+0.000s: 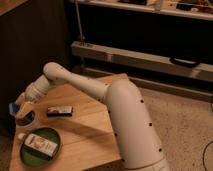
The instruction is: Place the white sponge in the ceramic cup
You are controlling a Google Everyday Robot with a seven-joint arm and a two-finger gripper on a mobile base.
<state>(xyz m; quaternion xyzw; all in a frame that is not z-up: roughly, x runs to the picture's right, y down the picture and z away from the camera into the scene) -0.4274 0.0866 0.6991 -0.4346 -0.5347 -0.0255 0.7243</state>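
Observation:
My gripper [20, 108] is at the far left of the wooden table, just above the ceramic cup [28, 121]. The cup is small and whitish with a thick pale rim. It stands near the table's left edge, partly covered by the gripper. A blue object sits between the fingers over the cup's left rim. The gripper is shut on it. The blue object shows on the gripper's left side.
A dark flat bar [60, 111] lies right of the cup. A round green plate [54, 149] at the front left holds a white-labelled packet [40, 143]. A small white object [21, 135] lies by the plate. Dark shelving stands behind the wooden table [85, 130].

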